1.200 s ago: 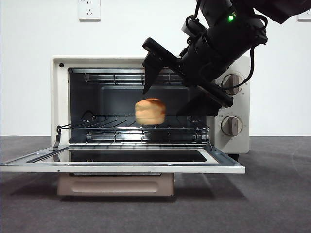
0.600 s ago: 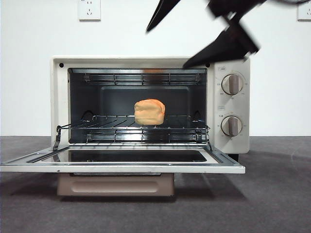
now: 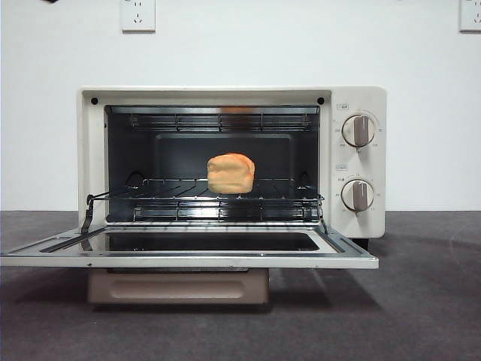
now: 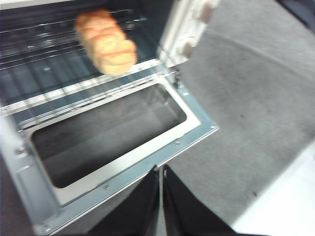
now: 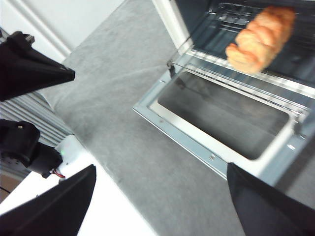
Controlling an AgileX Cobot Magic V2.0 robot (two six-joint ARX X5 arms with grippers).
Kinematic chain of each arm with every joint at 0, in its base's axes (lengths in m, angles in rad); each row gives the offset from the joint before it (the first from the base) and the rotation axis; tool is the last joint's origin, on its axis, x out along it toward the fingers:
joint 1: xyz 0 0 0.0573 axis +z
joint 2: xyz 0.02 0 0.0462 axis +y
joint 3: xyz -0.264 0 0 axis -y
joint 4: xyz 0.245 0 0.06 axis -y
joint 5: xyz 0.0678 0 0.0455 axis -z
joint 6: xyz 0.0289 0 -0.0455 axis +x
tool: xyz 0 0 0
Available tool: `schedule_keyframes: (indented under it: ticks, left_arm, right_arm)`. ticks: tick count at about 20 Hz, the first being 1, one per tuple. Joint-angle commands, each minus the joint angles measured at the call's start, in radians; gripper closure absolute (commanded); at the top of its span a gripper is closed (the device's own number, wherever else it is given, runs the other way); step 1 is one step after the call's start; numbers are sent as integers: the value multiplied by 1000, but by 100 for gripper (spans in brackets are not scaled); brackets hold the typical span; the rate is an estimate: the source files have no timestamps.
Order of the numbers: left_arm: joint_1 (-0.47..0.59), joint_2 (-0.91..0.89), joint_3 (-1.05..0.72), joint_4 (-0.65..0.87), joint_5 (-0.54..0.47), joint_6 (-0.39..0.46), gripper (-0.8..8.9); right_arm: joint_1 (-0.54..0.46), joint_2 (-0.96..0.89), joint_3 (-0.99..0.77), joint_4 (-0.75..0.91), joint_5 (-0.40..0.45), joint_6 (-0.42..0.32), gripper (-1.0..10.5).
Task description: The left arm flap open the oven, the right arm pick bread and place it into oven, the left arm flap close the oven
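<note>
Cream oven (image 3: 361,162), golden-orange bread (image 3: 231,173)

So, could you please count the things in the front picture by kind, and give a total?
Oven: 1
Bread, on the rack inside: 1
Knobs: 2
Wall sockets: 2
Total: 6

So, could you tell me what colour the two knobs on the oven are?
Beige with darker tan grips, on the cream-white oven; the knobs show best in the front view.
</note>
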Motion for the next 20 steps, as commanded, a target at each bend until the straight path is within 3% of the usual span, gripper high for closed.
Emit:
schedule_keyframes:
  ticks: [1,3,6,10,12,16,20]
  left_arm:
    - [39,37,16,16,43,56,800]
    - [144,71,16,1,117,84,801]
    - [367,153,14,-1,355,109,801]
    - [614,280,-15,12,489,112,801]
    - [694,329,-60,49,533,95,801]
    - [816,381,-208,212,576,-31,801]
    - [850,410,-330,317,575,-50,800]
  right_arm:
    - [9,-64,7,-69,66,-14,523]
    - [9,-130,6,-136,94,-13,523]
    - [10,-208,6,-206,91,-7,523]
    - [10,-270,6,-283,90,-4,523]
    - [10,-283,6,-309,90,-4,523]
    - [10,-286,6,-330,90,-4,523]
    - [10,-286,6,-328,99,-8,523]
